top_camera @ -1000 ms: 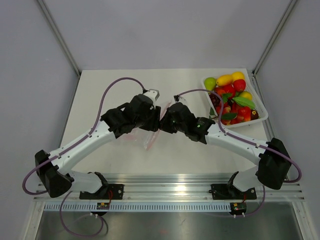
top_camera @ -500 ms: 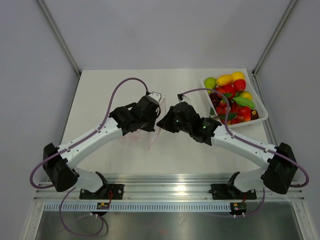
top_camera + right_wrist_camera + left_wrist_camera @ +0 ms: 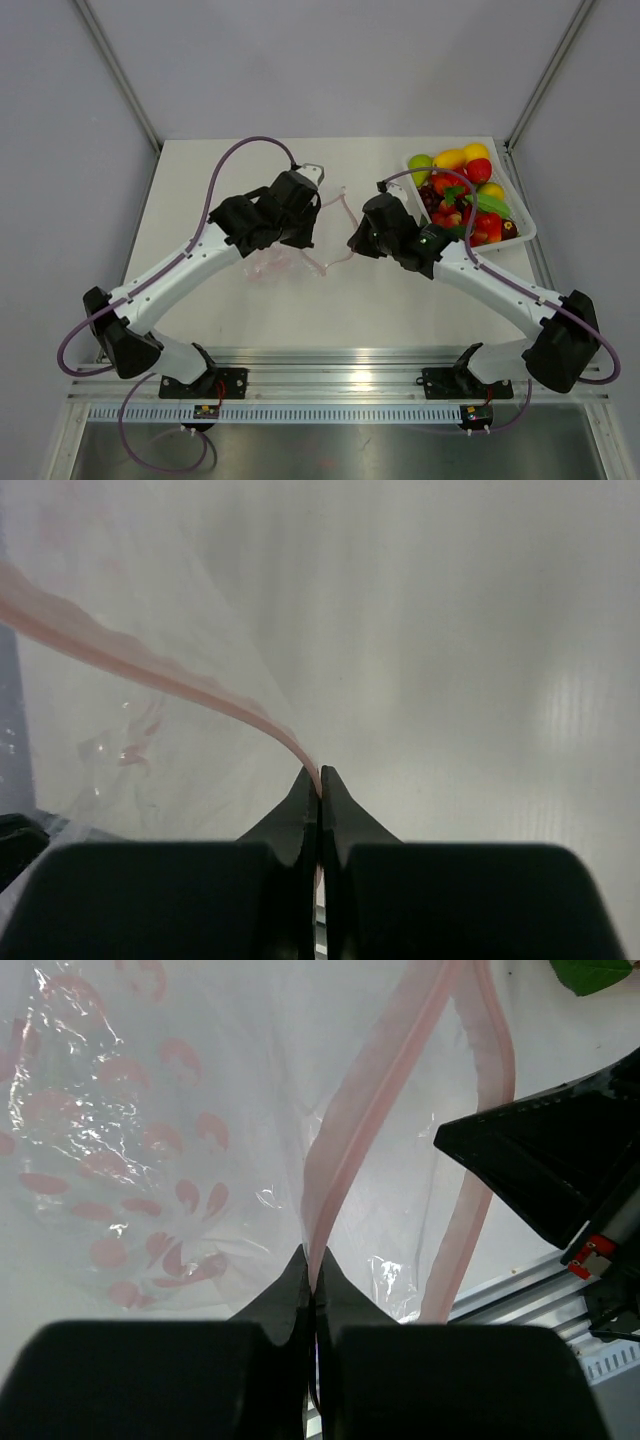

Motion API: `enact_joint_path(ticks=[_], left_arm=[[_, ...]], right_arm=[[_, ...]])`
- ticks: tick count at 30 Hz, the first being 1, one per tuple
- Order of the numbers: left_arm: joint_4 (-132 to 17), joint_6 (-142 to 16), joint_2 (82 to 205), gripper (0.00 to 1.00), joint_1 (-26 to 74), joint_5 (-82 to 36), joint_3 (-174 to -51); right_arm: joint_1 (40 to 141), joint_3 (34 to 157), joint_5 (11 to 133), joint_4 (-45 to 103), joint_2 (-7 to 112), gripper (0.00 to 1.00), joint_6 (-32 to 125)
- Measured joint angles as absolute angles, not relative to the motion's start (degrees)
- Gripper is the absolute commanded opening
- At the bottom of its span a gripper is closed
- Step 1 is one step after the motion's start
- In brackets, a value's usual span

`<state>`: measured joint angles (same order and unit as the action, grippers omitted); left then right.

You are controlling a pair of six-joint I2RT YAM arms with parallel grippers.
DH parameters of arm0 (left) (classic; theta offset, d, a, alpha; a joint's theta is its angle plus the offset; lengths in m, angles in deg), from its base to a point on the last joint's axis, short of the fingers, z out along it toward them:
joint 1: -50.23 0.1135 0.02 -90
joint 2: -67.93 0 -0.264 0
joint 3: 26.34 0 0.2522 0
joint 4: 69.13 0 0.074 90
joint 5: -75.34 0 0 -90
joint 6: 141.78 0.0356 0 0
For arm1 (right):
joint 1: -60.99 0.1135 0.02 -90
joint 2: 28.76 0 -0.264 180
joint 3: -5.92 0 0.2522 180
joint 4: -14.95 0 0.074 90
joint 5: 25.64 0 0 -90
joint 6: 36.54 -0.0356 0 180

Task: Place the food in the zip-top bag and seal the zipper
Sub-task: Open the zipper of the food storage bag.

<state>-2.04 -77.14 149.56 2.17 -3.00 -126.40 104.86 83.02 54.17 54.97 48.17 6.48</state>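
Note:
The clear zip-top bag (image 3: 275,262) with pink prints hangs between my two arms, its mouth pulled open. My left gripper (image 3: 314,1262) is shut on one pink zipper strip (image 3: 345,1150). My right gripper (image 3: 319,778) is shut on the other pink zipper strip (image 3: 150,665). In the top view the left gripper (image 3: 312,222) and right gripper (image 3: 352,245) stand apart with the zipper (image 3: 333,262) looped between them. The food (image 3: 462,196), red, yellow, green and dark purple toy fruits, lies in the white tray (image 3: 527,236) at the back right.
The right arm's black body (image 3: 560,1165) shows in the left wrist view beyond the bag mouth. A metal rail (image 3: 340,362) runs along the table's near edge. Grey walls enclose the table on three sides.
The two grippers have moved apart, the left one hardly at all and the right one rightward, each holding its zipper strip. The bag mouth has opened between them.

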Motion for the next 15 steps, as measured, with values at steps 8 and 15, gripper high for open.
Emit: enact_joint_path(ticks=[8,15], left_arm=[[-0.78,-77.34,155.74,0.0,2.94,-7.46,-130.81],[-1.1,-77.84,168.77,0.0,4.67,-11.17,-137.0]], right_arm=[[104.67,88.48,51.02,61.92,52.56,0.27,13.06],[102.72,88.61,48.33,65.44,54.03,0.49,16.77]])
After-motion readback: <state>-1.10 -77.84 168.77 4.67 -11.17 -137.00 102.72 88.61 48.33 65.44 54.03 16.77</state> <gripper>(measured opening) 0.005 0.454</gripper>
